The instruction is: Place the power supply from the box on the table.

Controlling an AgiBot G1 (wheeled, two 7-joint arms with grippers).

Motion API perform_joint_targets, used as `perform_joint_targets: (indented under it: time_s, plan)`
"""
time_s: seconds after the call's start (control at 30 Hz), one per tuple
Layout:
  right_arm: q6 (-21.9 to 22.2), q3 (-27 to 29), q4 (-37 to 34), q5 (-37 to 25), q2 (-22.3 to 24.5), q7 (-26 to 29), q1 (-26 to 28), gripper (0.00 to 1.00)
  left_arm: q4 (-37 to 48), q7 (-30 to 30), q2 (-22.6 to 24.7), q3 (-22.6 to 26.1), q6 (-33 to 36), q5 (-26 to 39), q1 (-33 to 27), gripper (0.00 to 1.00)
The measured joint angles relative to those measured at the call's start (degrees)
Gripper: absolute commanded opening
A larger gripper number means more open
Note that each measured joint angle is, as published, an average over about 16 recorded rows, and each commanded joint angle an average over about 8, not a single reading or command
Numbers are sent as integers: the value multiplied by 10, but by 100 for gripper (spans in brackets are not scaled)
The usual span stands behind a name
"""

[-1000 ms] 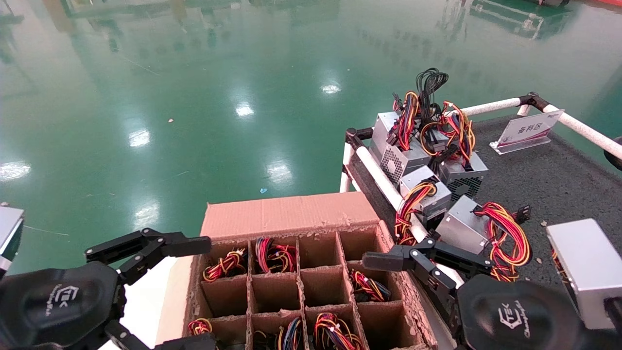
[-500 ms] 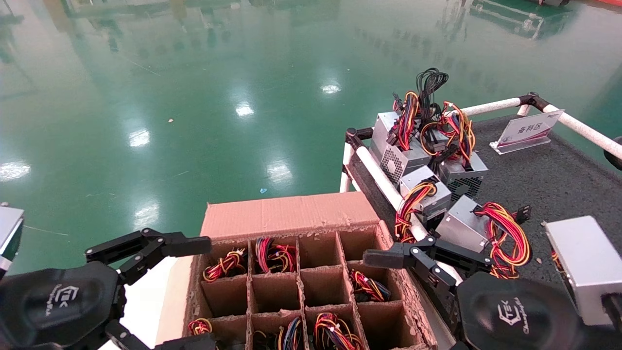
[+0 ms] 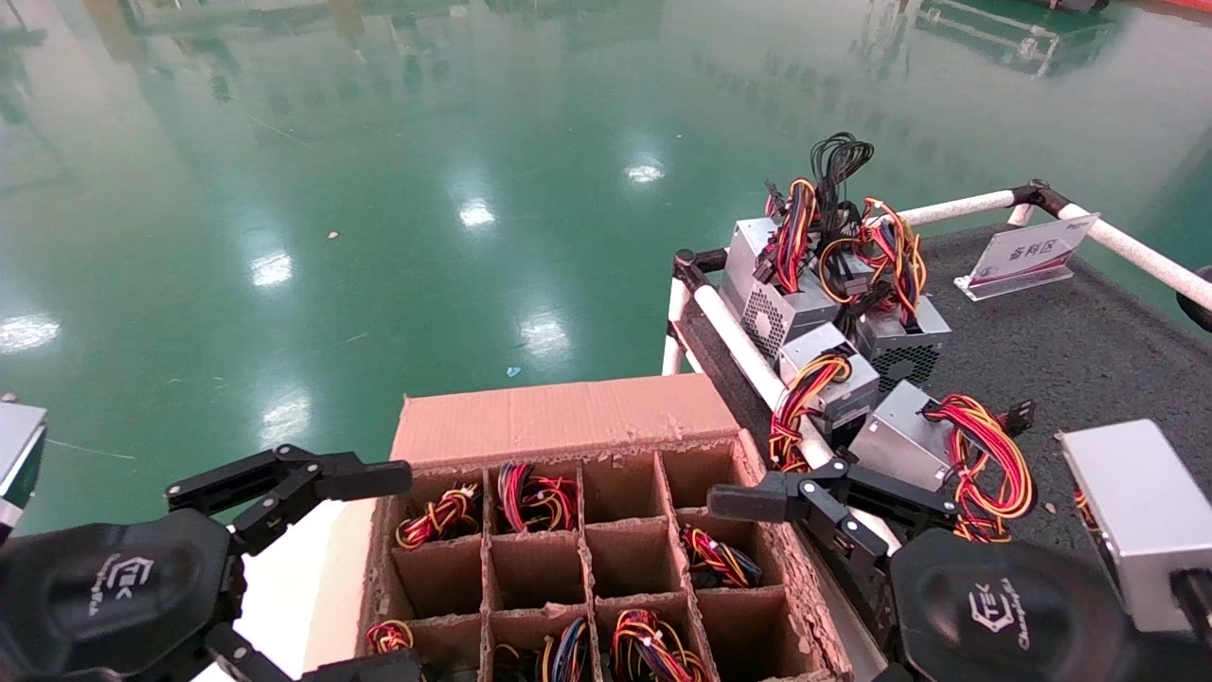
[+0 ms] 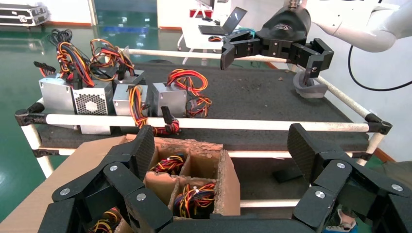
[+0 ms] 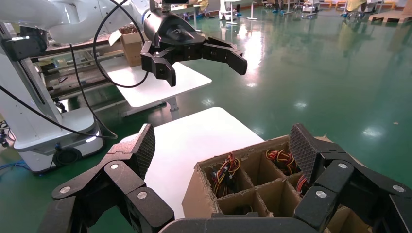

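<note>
The box (image 3: 587, 559) is seen low in the head view, its divider cells partly filled. The right gripper (image 3: 814, 530) is held over the box's 3 o'clock edge with its fingers spread wide and nothing between them. The left gripper (image 3: 312, 568) is held at the box's 9 o'clock side, likewise wide open and empty.

The nearest candidate is judged to be the power supply (image 3: 720, 559) in the cell at about 3 o'clock of the grid, just below the right gripper's upper finger; only its red, yellow and orange wires are seen, the metal body being sunk out of sight.

Several risks are foreseen. If the descent is made slightly off, a finger could be driven into the frayed cardboard divider and the carton dragged or crushed. If only the wire loop is caught, the block could be swung, slipped or snagged on the cell walls as it is lifted.

On the table (image 3: 1070, 350), at 1 to 2 o'clock of the box, several units (image 3: 833, 303) with trailing cables are already crowded against the white rail (image 3: 748, 355), so a careless set-down could land on them or catch the rail.
</note>
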Motion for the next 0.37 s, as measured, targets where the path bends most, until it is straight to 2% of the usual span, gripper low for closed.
perform_joint_targets:
  time_s: [0.37]
  plan:
    - [0,0,0,0,0,0,0,100,0,0,0,0,0,0,0,100]
